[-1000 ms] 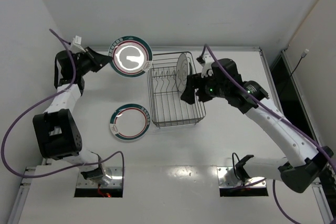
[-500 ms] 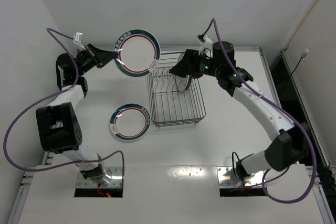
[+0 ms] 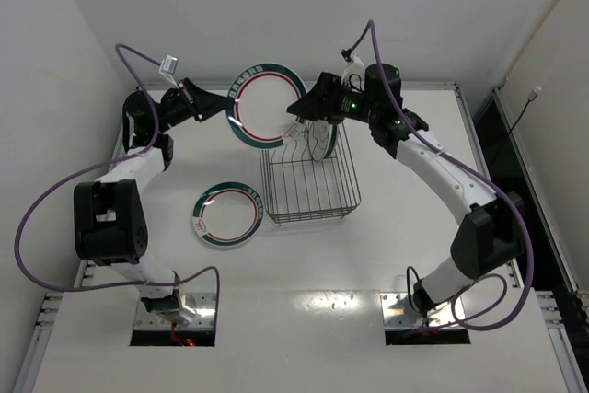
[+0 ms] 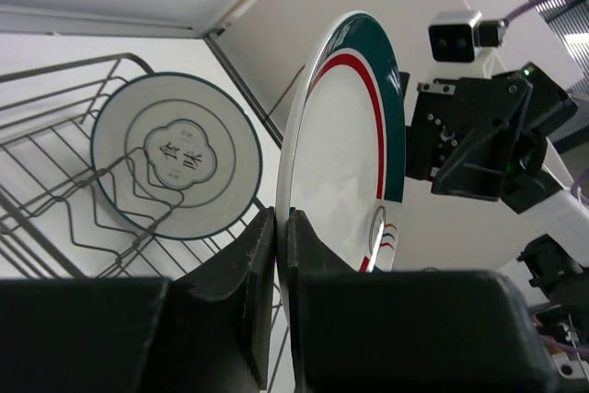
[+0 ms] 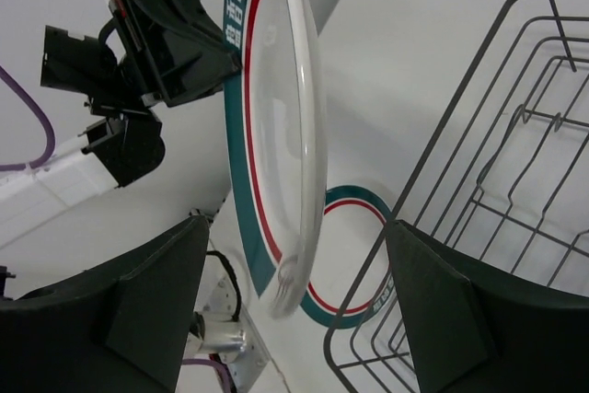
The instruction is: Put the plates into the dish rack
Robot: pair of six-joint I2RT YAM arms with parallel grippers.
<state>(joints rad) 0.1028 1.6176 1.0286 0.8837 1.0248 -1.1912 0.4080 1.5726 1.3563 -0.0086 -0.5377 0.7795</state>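
Scalloped plate (image 4: pixel 177 167) stands in the dish rack (image 3: pixel 311 219); left gripper (image 4: pixel 282 224) pinches a ringed plate (image 4: pixel 345 163) at its far corner, right gripper (image 3: pixel 304 109) gapes empty, another ringed plate (image 3: pixel 227 214) lies beside it.

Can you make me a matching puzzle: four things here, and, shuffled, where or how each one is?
1 white round plate with scalloped grey line
2 dark grey wire dish rack
3 left hand
4 right hand

a open
b standing on the white table
c on edge in the rack
d shut on a white plate with green-and-red rim

Pairs: 1-c, 2-b, 3-d, 4-a
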